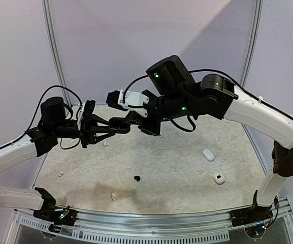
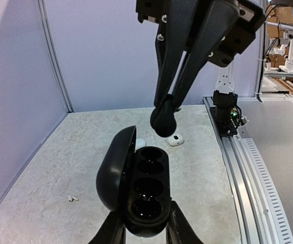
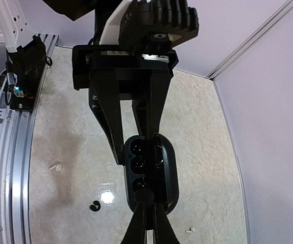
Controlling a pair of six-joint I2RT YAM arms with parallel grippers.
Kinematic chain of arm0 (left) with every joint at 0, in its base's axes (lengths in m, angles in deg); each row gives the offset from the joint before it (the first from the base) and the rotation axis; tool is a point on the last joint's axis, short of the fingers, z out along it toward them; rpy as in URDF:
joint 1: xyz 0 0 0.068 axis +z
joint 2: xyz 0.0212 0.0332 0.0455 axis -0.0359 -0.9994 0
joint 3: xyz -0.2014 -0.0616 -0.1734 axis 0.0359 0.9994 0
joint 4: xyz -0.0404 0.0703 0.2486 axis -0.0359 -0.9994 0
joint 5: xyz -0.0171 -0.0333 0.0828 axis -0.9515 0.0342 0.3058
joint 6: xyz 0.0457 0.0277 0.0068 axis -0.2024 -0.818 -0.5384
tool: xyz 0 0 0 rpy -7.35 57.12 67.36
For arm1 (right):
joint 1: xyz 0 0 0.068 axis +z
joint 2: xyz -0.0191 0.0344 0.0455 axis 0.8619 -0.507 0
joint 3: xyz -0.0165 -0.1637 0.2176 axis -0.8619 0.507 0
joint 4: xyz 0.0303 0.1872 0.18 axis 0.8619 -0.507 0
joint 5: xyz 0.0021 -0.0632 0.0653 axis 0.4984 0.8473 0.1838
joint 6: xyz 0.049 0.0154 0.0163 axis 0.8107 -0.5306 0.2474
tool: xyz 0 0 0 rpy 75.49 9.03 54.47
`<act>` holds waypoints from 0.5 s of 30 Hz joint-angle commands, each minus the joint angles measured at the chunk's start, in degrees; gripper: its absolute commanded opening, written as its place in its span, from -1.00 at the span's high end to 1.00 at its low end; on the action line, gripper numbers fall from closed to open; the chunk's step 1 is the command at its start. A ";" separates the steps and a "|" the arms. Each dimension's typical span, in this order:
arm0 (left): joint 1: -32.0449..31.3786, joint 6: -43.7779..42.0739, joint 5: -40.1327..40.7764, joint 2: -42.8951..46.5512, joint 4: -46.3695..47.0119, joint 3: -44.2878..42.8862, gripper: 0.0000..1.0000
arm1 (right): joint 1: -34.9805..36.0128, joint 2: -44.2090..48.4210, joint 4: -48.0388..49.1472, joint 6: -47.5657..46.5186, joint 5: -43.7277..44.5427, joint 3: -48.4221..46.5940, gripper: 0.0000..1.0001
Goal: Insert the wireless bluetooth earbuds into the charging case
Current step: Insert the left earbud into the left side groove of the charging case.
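Observation:
My left gripper [image 2: 147, 212] is shut on an open black charging case [image 2: 149, 193] and holds it high above the table, lid [image 2: 115, 170] swung left. Its sockets look empty. My right gripper [image 2: 164, 119] comes down from above, shut on a small round black earbud [image 2: 163, 125] just over the case's far end. In the right wrist view the gripper [image 3: 147, 199] holds the bud [image 3: 145, 193] over the case [image 3: 138, 165]. In the top view both grippers, left [image 1: 109, 127] and right [image 1: 128, 120], meet above the table's back left.
On the table lie a black earbud [image 1: 137, 178] and white earbuds [image 1: 61, 174], [image 1: 113, 196], [image 1: 104, 144]. Two white cases [image 1: 208, 154], [image 1: 218, 178] lie at the right. The rail [image 1: 151, 223] runs along the near edge.

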 commanded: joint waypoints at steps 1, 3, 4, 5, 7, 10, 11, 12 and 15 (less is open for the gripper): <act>-0.88 -1.75 -0.95 -0.13 0.47 -0.56 1.00 | 0.23 -2.49 2.14 -1.14 -1.33 -2.96 1.00; -0.91 -2.13 -0.93 -0.20 0.34 -0.67 1.00 | 0.53 -3.36 2.78 -1.57 -3.20 -3.78 1.00; -0.92 -2.39 -0.86 -0.28 0.11 -0.76 1.00 | 0.59 -3.94 2.83 -1.96 -3.79 -4.09 1.00; -0.92 -2.56 -0.83 -0.31 -0.15 -0.86 1.00 | 0.68 -4.34 2.73 -2.19 -4.09 -4.49 1.00; -0.92 -2.71 -0.73 -0.40 -0.31 -1.02 1.00 | 0.77 -5.29 2.37 -2.64 -4.38 -5.27 1.00; -0.92 -2.74 -0.66 -0.49 -0.32 -1.13 1.00 | 0.81 -6.31 2.27 -3.00 -4.94 -5.55 1.00; -0.92 -2.74 -0.71 -0.57 -0.31 -1.14 1.00 | 0.79 -6.53 2.24 -3.17 -5.08 -5.60 1.00; -0.92 -2.85 -0.71 -0.62 -0.30 -1.07 1.00 | 0.77 -6.70 2.28 -3.35 -5.13 -5.61 1.00; -0.92 -2.76 -0.81 -0.75 -0.24 -1.05 1.00 | 0.78 -7.52 2.64 -3.70 -4.70 -5.76 1.00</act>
